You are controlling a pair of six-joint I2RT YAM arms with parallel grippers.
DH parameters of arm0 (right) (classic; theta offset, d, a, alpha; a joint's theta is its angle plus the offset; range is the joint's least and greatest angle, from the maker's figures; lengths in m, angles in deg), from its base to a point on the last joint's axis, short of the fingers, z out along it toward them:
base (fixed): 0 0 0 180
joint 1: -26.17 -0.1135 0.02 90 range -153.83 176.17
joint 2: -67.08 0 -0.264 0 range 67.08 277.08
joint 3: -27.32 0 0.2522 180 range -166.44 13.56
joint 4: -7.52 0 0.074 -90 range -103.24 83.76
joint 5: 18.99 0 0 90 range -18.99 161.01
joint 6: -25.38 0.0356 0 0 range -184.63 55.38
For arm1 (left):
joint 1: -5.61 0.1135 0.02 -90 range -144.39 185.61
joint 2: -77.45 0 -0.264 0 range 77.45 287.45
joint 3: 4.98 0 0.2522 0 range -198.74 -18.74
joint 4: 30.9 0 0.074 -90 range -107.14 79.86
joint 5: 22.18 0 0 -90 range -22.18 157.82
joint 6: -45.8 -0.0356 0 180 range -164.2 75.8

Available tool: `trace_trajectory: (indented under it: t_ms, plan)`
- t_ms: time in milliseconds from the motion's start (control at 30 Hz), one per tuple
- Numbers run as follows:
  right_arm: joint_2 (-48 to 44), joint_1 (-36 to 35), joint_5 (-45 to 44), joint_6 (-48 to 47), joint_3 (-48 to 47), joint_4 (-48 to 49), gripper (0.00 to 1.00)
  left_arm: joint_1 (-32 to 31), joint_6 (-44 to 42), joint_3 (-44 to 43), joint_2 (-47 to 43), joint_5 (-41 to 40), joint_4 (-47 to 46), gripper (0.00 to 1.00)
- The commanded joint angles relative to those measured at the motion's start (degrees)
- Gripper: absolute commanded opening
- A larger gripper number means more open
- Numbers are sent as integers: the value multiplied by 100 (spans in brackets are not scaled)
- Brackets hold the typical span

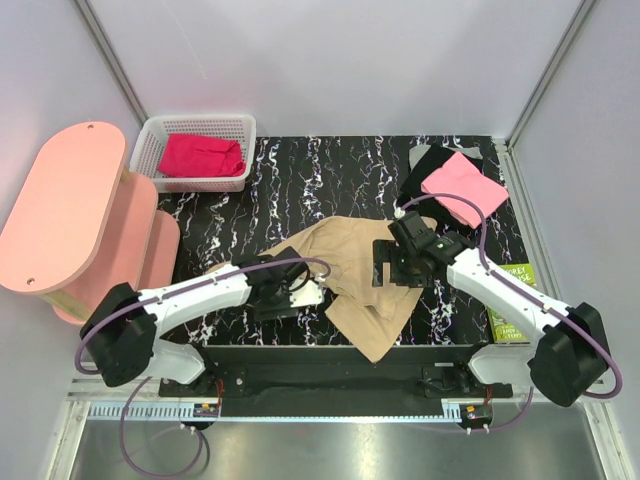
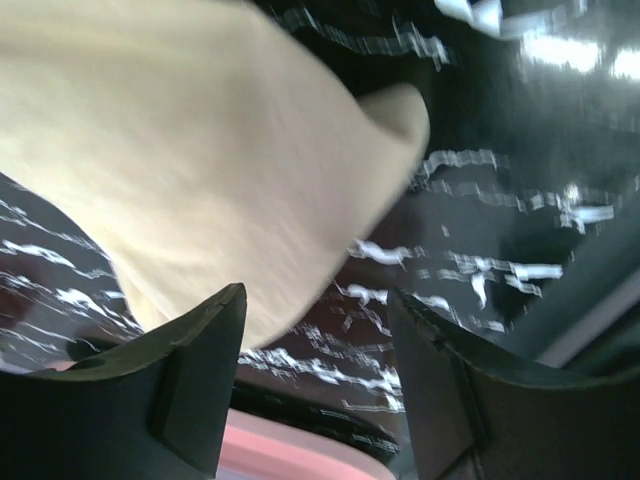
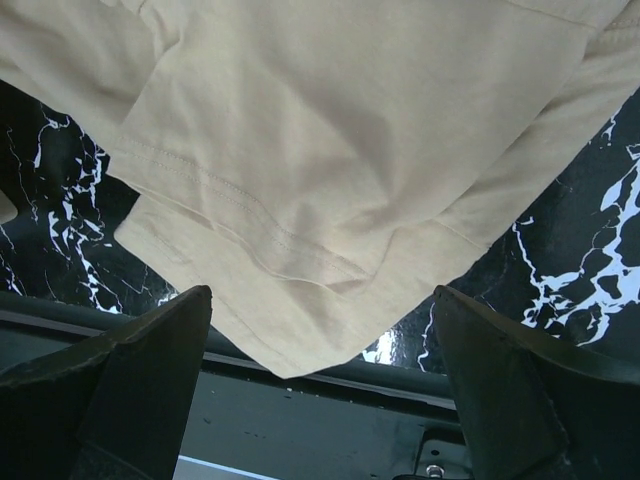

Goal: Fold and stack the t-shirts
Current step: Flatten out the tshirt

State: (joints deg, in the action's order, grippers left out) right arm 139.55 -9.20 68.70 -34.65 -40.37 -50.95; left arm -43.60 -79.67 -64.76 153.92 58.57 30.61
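The left fingers and right fingers hang low over the near half of the table, one at each side of the tan shirt. Both pairs stand apart with nothing between them. In the left wrist view the pads are moderately spread and a rounded lobe of tan cloth lies just ahead of them. In the right wrist view the pads are spread wide, and a doubled sleeve with its stitched hem lies ahead, its corner reaching toward the table's near edge.

The tan shirt lies rumpled and partly doubled over itself in the middle of the near half, one flap running down to the front edge. It looks to be the shirt in hand, with each arm at a side so that it can take an edge for the next fold. The fold is not yet tidy.

A green book lies at the right edge, partly under the right arm. Its cover bears pale lettering, too small and too covered to read.

Farther back on the right, a folded pink shirt rests on a black shirt, likely the start of the stack. At the far left a red shirt lies crumpled in a white basket, apparently awaiting its turn. No labels or brand marks show on any shirt.
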Motion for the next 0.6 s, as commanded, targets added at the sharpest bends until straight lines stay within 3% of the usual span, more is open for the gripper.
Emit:
trace_trajectory:
  t_ms: [0,367,567]
  plan:
    - [-75,-57,11,236,163,305,100,-106,206,-469,166,20,-670,67]
    - [40,-66,213,404,638,788,100,-256,452,-109,641,3,-1399,66]
    - [31,-66,222,404,629,797,100,-264,488,-197,835,126,-1251,65]
